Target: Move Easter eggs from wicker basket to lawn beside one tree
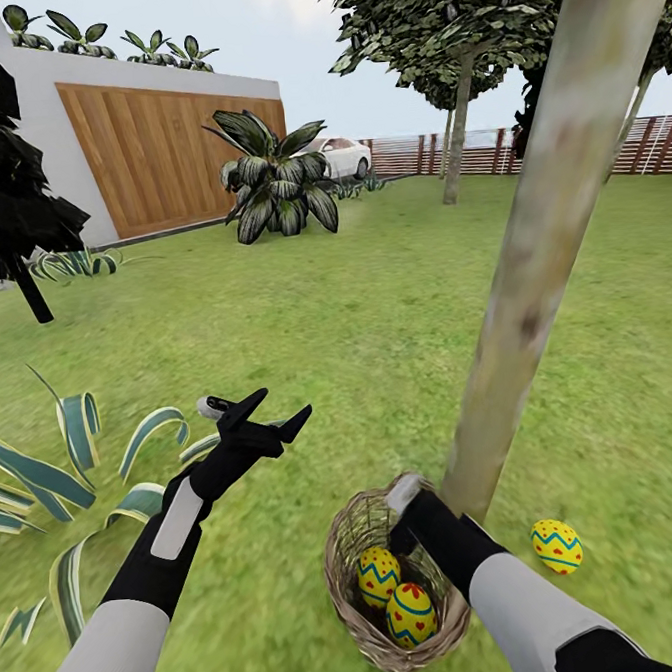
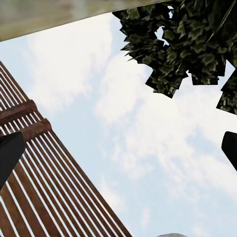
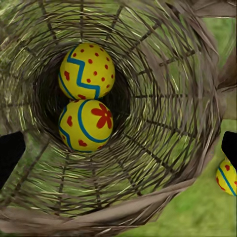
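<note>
The wicker basket [image 1: 345,576] stands on the lawn [image 1: 375,323] at the foot of the leaning pale tree [image 1: 541,251]. Two Easter eggs lie inside it: a zigzag one [image 3: 87,70] and one with a red flower mark [image 3: 86,125]. The third egg [image 1: 556,546] rests on the grass just right of the trunk's base, outside the basket's rim [image 3: 227,177]. My right gripper [image 3: 119,150] is at the basket's mouth, open, its fingertips [image 3: 10,153] wide apart and holding nothing. My left gripper [image 1: 284,403] is raised over the grass to the left, open and empty.
A striped spiky agave [image 1: 75,475] spreads at the left beside my left arm. Farther off are a big leafy plant [image 1: 275,180], a black-leaved tree [image 1: 16,198], a wood-panelled wall [image 1: 162,148], a white car [image 1: 343,155] and a slatted fence [image 1: 563,145].
</note>
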